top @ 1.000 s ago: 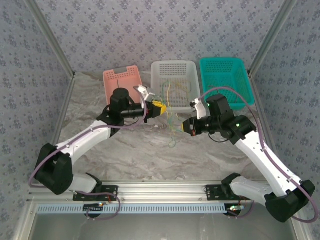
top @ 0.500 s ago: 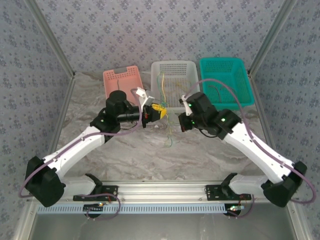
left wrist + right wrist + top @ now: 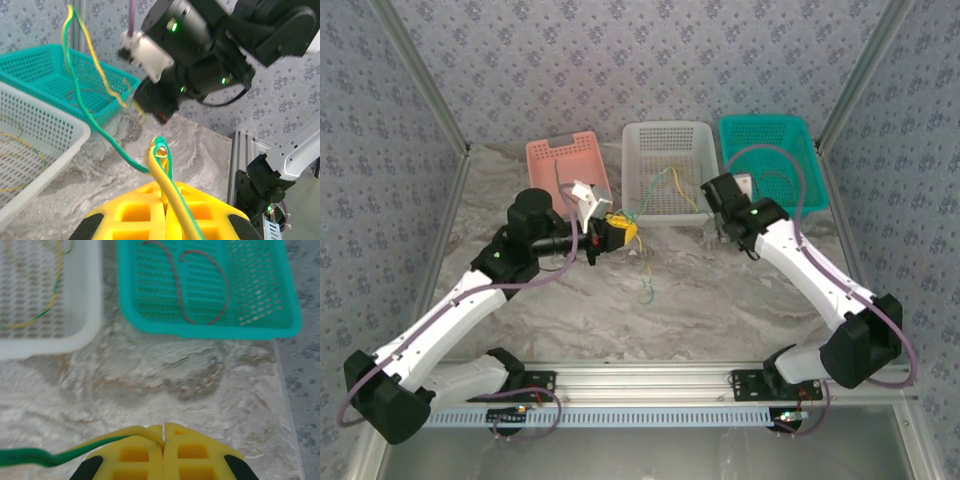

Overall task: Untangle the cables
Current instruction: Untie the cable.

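Separation step under way. The left hand (image 3: 162, 192) is pinched tight on the yellow-green cable (image 3: 156, 167) and the right hand (image 3: 163, 432) is clamped on its far end, so the strand is stretched between them across the white basket (image 3: 665, 129). A loose tail (image 3: 645, 285) hangs to the table (image 3: 720, 300). A red cable (image 3: 200, 290) lies in the teal basket (image 3: 765, 122). The next move probably needs the hands to spread wider to free the knot. The table is marble-look; the walls (image 3: 620, 60) are wallpapered, with metal frame posts (image 3: 420, 85).
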Action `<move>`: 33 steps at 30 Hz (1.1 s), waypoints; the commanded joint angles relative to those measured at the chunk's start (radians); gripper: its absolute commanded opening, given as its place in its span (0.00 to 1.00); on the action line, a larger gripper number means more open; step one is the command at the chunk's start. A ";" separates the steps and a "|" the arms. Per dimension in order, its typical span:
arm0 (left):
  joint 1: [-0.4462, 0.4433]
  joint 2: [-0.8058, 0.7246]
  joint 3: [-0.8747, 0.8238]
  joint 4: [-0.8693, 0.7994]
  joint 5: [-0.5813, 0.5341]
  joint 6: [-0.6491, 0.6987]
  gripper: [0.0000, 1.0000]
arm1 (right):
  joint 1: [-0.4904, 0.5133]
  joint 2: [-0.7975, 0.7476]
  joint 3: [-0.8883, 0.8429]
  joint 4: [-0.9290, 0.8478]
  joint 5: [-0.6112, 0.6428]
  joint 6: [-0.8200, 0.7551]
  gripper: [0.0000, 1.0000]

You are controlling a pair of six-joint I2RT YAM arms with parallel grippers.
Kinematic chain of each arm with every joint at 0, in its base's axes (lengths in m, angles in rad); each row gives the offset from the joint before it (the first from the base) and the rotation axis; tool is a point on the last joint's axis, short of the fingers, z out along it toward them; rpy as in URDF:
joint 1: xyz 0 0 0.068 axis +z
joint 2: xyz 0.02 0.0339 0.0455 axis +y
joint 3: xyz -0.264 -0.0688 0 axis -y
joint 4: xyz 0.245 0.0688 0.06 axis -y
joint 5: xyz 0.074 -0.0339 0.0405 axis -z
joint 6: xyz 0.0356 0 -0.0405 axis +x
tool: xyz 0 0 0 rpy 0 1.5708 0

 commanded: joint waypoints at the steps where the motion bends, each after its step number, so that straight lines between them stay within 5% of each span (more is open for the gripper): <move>1: -0.002 -0.085 -0.027 -0.045 -0.050 -0.001 0.00 | -0.097 -0.004 0.041 0.021 0.037 -0.035 0.00; 7: 0.058 -0.194 -0.050 -0.157 -0.301 0.014 0.00 | -0.239 -0.055 0.002 0.105 0.011 -0.080 0.00; 23: 0.367 -0.223 0.034 -0.480 -0.880 -0.151 0.00 | -0.237 -0.161 -0.064 0.175 0.199 -0.185 0.00; 27: 0.450 -0.179 0.069 -0.496 -0.857 -0.201 0.00 | -0.179 -0.211 -0.105 0.182 0.253 -0.202 0.00; 33: 0.445 -0.094 0.050 -0.357 -0.551 -0.216 0.00 | -0.040 -0.277 -0.084 0.167 0.263 -0.194 0.00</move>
